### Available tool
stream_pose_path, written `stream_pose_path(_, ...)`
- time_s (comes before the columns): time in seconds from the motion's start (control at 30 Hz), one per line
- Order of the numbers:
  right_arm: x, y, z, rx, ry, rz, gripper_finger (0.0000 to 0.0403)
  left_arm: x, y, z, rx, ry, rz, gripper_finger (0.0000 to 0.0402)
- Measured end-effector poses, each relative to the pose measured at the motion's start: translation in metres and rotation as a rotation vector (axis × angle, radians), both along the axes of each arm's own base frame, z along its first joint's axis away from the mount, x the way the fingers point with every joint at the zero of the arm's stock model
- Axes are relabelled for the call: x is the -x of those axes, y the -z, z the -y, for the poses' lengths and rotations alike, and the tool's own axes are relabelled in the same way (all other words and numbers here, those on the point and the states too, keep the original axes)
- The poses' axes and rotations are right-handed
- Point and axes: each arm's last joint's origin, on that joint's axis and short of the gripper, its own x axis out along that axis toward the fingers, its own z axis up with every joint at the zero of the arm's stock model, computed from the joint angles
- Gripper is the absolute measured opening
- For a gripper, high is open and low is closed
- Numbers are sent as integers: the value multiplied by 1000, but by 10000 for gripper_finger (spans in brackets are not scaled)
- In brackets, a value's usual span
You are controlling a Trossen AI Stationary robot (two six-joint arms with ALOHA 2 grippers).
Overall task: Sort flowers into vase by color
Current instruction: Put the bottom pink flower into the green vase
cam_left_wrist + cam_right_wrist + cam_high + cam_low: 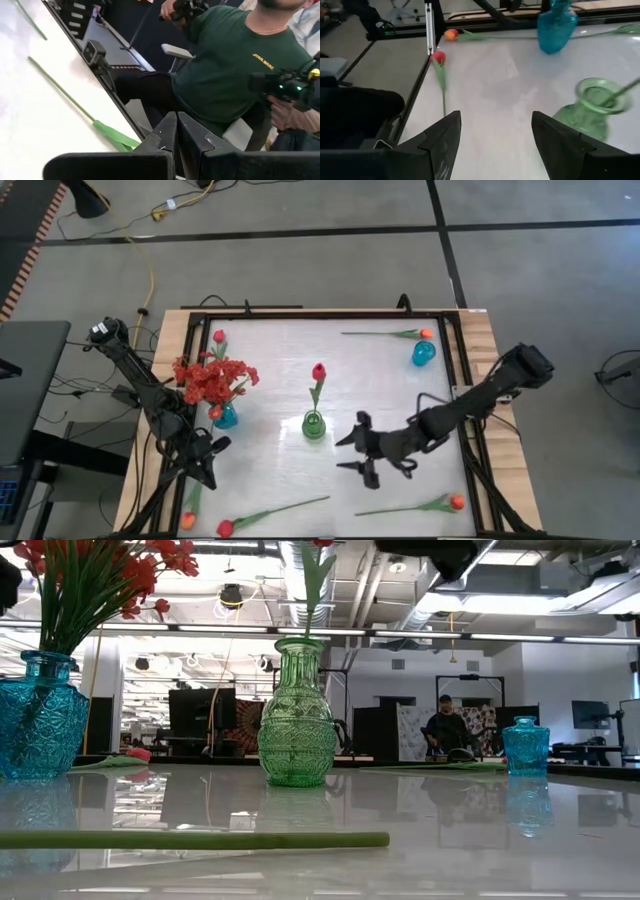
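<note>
Three vases stand on a glossy white counter (270, 470) framed by a black rail and pale wooden edges. The green glass vase (314, 425) sits near the middle and holds one red tulip (319, 371) upright. A large blue vase (226, 417) toward the left arm's side carries a bushy red spray (212, 380); a small blue vase (423, 354) stands far from it, by the right-hand rail.

The right gripper (360, 455) hovers well above the counter with its fingers (445, 135) spread wide and nothing between them. The green vase lies just beyond one fingertip, slightly off to the side. Farther ahead of these fingers a red tulip (438, 58) lies flat beside the rail, with an orange tulip (451, 34) past it.

The left gripper (207, 465) hovers over the counter's near left corner, its fingers (170, 137) pressed together and empty. Close by them lie an orange tulip (188, 522) and a red tulip (225, 528) with its stem angled across the counter. Two more orange tulips lie loose: one (456, 502) at the near right corner, behind the right fingers, one (426, 334) at the far edge next to the small blue vase.

The counter mirrors the vases. Around it is grey concrete floor (300, 270) with trailing cables. Beyond is an open workshop with ceiling ducts, strip lights and monitors; a person (444, 727) sits in the distance, and another in a dark green shirt (225, 75) sits just off the counter's edge.
</note>
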Motion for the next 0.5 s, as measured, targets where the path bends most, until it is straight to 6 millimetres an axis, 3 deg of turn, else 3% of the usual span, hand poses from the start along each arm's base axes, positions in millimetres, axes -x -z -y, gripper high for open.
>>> stream_pose_path(0.17,-18,26,-14,-12,-10,19,270,1,1,1,13,39,-43,0)
stream_pose_path(0.5,-67,56,-45,6,-50,-40,270,3,3,1,24,77,-96,0)
